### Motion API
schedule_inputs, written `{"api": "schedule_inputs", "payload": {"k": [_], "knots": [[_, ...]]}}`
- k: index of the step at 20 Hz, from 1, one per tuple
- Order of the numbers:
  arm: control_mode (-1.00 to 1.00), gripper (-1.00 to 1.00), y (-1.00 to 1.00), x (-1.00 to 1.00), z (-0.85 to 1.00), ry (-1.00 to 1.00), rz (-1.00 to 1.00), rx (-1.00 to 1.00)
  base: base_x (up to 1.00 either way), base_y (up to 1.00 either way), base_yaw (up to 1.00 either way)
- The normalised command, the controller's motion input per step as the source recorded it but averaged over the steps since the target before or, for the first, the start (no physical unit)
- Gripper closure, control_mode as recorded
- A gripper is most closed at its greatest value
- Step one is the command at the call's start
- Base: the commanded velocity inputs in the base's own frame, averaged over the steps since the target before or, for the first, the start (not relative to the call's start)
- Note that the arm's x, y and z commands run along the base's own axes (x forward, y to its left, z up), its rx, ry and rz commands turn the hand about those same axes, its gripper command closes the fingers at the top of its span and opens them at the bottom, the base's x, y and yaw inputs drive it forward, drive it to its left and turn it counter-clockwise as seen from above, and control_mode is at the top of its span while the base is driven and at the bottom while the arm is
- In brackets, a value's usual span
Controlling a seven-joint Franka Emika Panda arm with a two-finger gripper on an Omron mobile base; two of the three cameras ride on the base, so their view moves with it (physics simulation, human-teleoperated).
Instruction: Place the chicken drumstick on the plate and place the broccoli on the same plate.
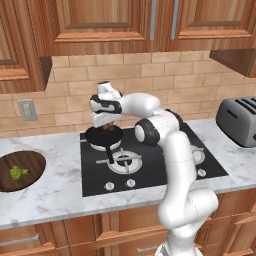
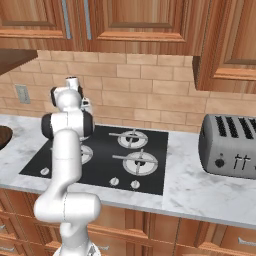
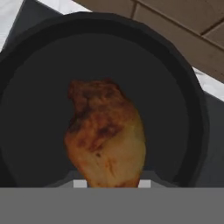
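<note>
While the arm reaches over the back-left burner in the left base view, the pincer (image 1: pixel 107 126) sits low over the black frying pan (image 1: pixel 102 136), with a brown lump right at its tips. Hand view: the chicken drumstick (image 3: pixel 106 135) lies in the frying pan (image 3: pixel 39 87), thick browned end toward 12 o'clock, its lower end running down to the 6 o'clock edge where it meets the pincer's pale pads on either side. Pincer looks narrowed around the drumstick, pads just beside or touching it; whether it is actually clamped and bearing the drumstick, cannot tell. Pan rim wraps the drumstick all round, brick wall showing past it at 1 o'clock. Left base view again: pan sits on the black cooktop (image 1: pixel 150 170), handle pointing toward the front burner at roughly 5 o'clock from the pan. The broccoli (image 1: pixel 18 173) is well apart from the pan, at 9 o'clock of the cooktop, lying on the dark brown wooden round board (image 1: pixel 20 160) on the marble table (image 1: pixel 55 190). Toaster (image 1: pixel 240 120) stands at the 3 o'clock side of the table, clear of the cooktop. Right base view: arm rises at lower left, its upper links in front of the cooktop (image 2: pixel 105 160)'s left side; toaster (image 2: pixel 230 145) at 3 o'clock on the table (image 2: pixel 200 195).
</note>
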Motion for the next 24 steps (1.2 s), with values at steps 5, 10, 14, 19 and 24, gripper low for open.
{"api": "schedule_inputs", "payload": {"k": [5,10,14,19,24], "knots": [[-1.0,1.0,-0.62,-0.56,0.25,-0.05,0.0,0.0,0.0,0.0,0.0],[-1.0,1.0,-0.71,-0.62,0.1,-0.03,-0.01,0.0,0.0,0.0,0.0],[-1.0,1.0,-0.6,-0.6,0.19,0.0,-0.06,0.0,0.0,0.0,0.0],[-1.0,1.0,-0.55,-0.51,0.29,0.0,-0.1,0.0,0.0,0.0,0.0],[-1.0,1.0,-0.55,-0.49,0.32,0.0,-0.1,0.02,0.0,0.0,0.0]]}}
